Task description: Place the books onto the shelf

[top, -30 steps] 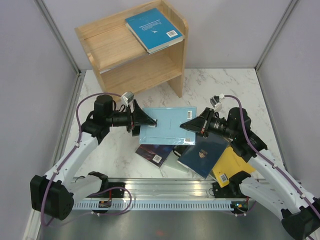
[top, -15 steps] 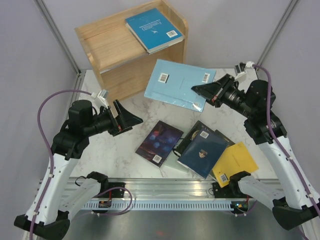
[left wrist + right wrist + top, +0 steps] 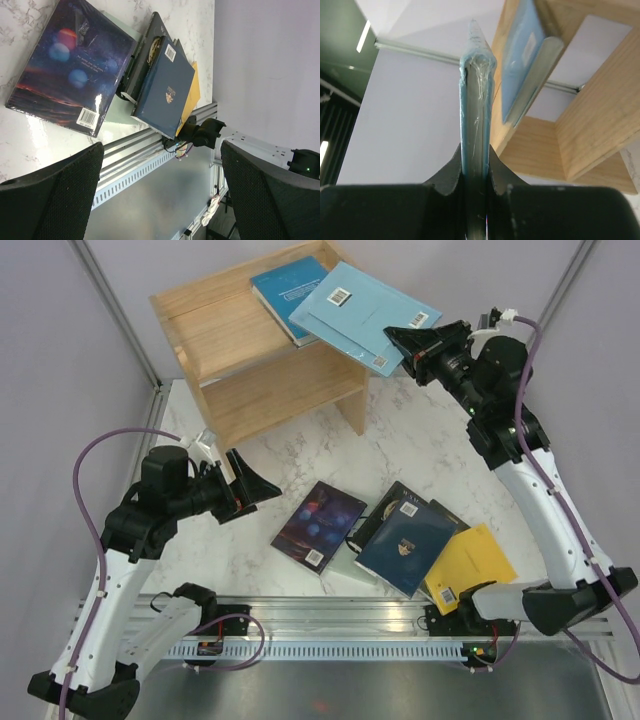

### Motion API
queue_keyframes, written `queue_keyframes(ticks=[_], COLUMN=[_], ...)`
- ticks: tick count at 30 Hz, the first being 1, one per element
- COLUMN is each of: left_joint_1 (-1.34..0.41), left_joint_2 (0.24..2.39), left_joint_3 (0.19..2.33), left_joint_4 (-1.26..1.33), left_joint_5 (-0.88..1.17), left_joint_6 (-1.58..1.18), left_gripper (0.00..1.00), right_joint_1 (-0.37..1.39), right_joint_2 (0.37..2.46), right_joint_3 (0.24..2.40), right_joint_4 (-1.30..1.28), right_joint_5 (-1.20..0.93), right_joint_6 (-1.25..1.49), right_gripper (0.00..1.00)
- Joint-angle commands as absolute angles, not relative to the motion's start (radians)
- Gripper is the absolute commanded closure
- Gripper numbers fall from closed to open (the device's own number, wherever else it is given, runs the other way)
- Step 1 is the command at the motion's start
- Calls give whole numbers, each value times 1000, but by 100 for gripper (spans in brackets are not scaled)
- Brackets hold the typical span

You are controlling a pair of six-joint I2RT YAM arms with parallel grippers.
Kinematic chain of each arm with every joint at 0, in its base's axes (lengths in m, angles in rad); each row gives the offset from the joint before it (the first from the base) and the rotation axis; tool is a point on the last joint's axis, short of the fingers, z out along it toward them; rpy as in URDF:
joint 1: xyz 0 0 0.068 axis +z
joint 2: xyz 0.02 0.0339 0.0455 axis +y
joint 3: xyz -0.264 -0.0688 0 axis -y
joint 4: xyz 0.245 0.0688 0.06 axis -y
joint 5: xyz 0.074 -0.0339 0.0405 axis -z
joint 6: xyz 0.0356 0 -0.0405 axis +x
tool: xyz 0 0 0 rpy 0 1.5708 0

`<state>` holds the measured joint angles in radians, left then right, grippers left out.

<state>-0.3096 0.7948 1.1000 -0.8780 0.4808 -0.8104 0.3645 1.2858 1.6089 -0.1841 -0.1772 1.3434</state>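
Observation:
My right gripper (image 3: 398,343) is shut on the corner of a pale blue book (image 3: 362,312), held tilted in the air over the right end of the wooden shelf (image 3: 225,345). The book partly overlaps a teal book (image 3: 283,285) lying on the shelf top. In the right wrist view the pale blue book (image 3: 475,100) stands edge-on between the fingers, with the teal book (image 3: 522,55) and the shelf (image 3: 592,125) beyond. My left gripper (image 3: 262,489) is open and empty, high over the table left of a dark purple book (image 3: 318,523).
Beside the purple book (image 3: 70,65) lies a pile: a navy book (image 3: 408,545) on a black one (image 3: 388,508), a pale one (image 3: 350,566) underneath and a yellow one (image 3: 470,562) at the right. The metal rail (image 3: 330,625) runs along the near edge. Grey walls enclose the table.
My right arm has carried the pale blue book from the table centre up to the shelf top. My left gripper has let go of it, opened wide and drawn back to the left.

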Motion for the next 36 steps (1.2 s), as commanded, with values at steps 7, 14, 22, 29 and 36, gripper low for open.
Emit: queue_keyframes(ticks=[7, 14, 22, 29, 36], left_joint_1=[-308, -308, -308, -308, -307], left_joint_2=[781, 788, 785, 808, 830], left_joint_3=[1131, 1157, 1172, 1186, 1198], left_joint_4=[-902, -917, -946, -946, -946], left_joint_5=[500, 497, 485, 488, 485], left_joint_6=[-769, -744, -716, -698, -673], left_gripper=[0, 0, 0, 0, 0], right_joint_1=[462, 607, 672, 683, 683], right_joint_2=[1434, 1551, 1632, 1753, 1746], right_joint_3=[1767, 1882, 1977, 2095, 2036], right_joint_4=[-86, -185, -304, -319, -319], right_joint_5=[191, 394, 587, 588, 548], right_joint_6=[1489, 1532, 1549, 1522, 1497], right_gripper=[100, 100, 100, 98, 38])
